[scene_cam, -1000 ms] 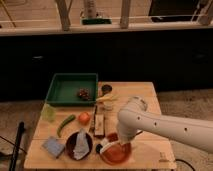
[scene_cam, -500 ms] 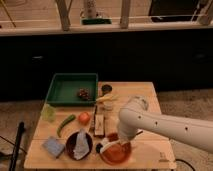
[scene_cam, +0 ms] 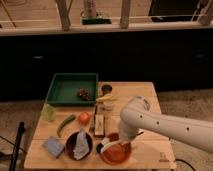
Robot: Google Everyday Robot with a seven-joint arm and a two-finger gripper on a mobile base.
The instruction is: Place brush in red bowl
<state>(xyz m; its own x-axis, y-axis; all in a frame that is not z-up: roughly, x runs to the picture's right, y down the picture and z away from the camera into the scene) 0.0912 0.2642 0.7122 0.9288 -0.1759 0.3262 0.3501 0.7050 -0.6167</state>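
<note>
On the wooden bench [scene_cam: 150,92], the brush [scene_cam: 106,146] hangs at the left rim of the red bowl [scene_cam: 116,154], its pale handle angled up into the gripper [scene_cam: 119,142]. It looks light and stiff, best held by the handle. I cannot tell how the jaws stand. The white arm [scene_cam: 165,125] reaches in from the right, elbow bent over the bowl.

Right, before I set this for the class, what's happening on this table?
A white robot arm reaches in from the right across a wooden table, its gripper down at the red bowl by the front edge. A brush sits at the bowl's left rim, under the gripper.
</note>
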